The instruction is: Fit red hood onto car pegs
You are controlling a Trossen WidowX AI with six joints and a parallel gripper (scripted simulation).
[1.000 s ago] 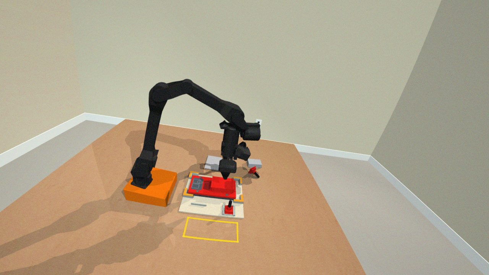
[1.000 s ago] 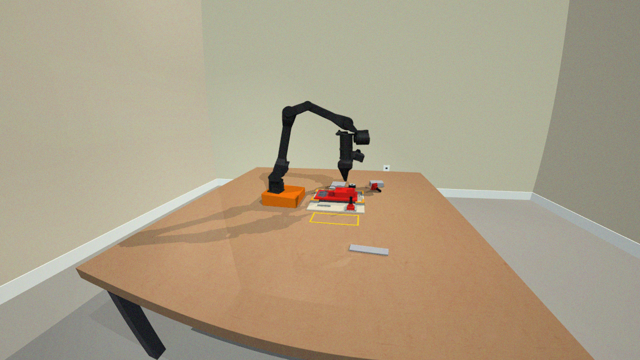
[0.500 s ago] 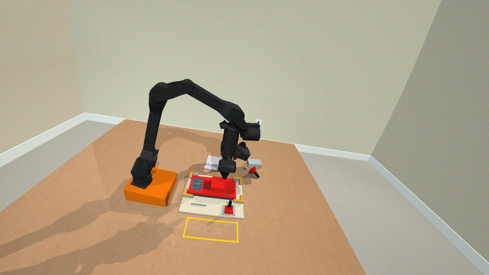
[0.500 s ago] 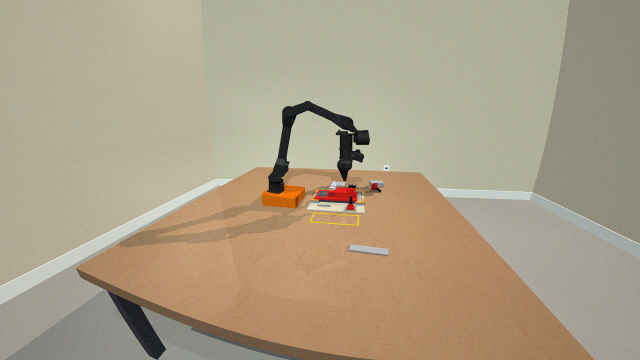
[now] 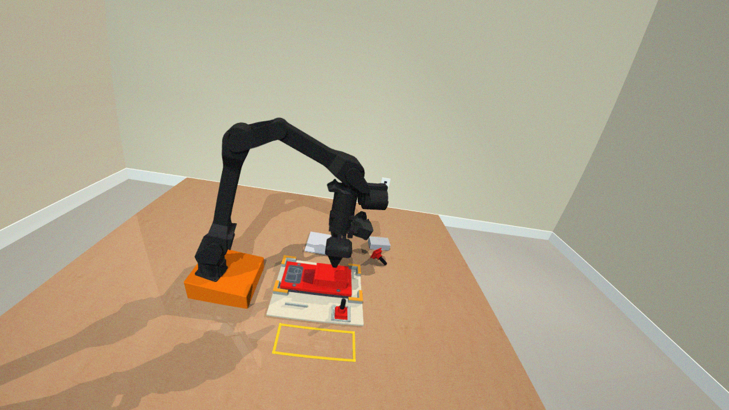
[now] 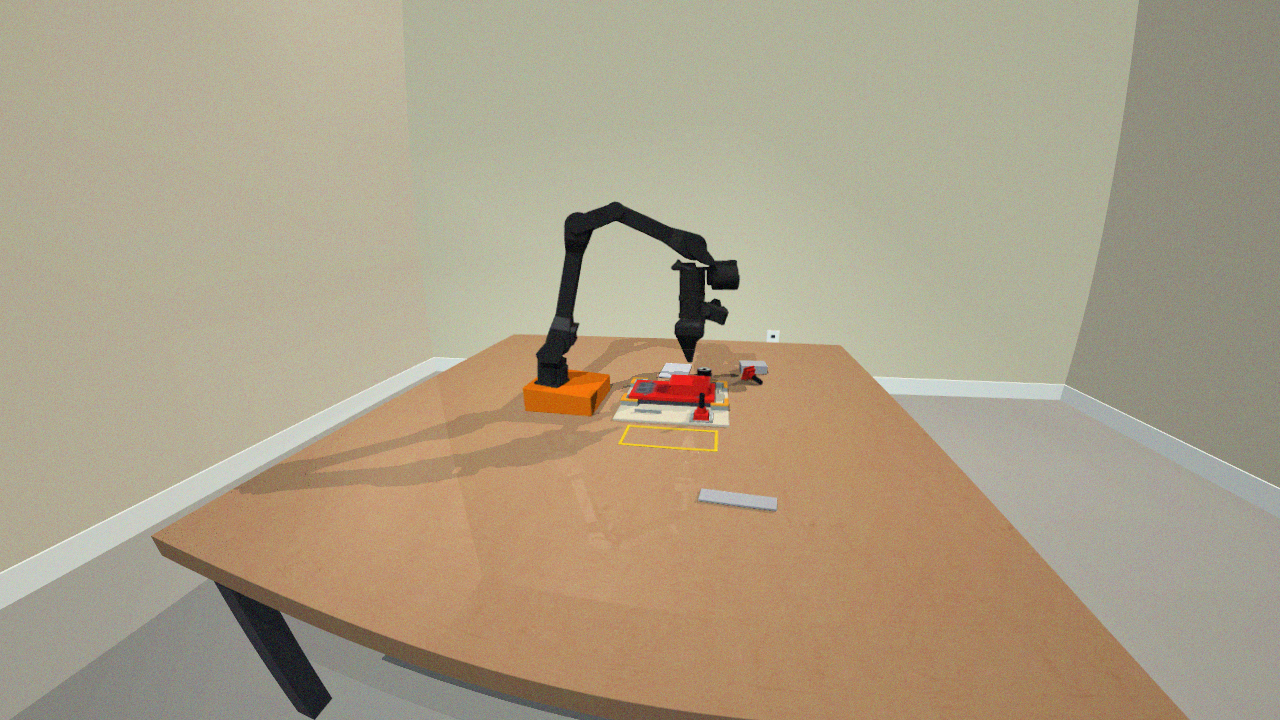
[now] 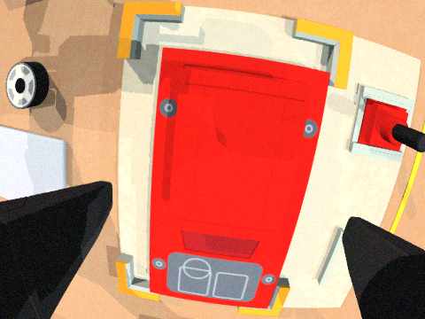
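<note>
The red hood [image 5: 326,274] [image 6: 691,383] [image 7: 235,155] rests on the red chassis [image 5: 300,287] [image 7: 159,244]. It looks level in the top and exterior views. The chassis is in the cream jig [image 5: 315,317] [image 6: 671,418] [image 7: 310,230], between its yellow corner brackets. The engine block is hidden under the hood. The pegs and corner holes can be made out in the wrist view. My gripper [image 5: 334,266] [image 6: 689,360] [image 7: 232,214] is open and empty, pointing down above the hood. In the wrist view its fingers stand wide apart, on either side of the hood and touching nothing.
A red part with a black stem [image 5: 340,312] [image 7: 385,124] stands in a jig holder. A similar part [image 5: 378,254], a grey block [image 5: 379,243], a white slab [image 5: 316,242] [image 7: 33,164] and a wheel [image 7: 27,84] lie behind the jig. A grey bar [image 6: 738,500] lies nearer the front.
</note>
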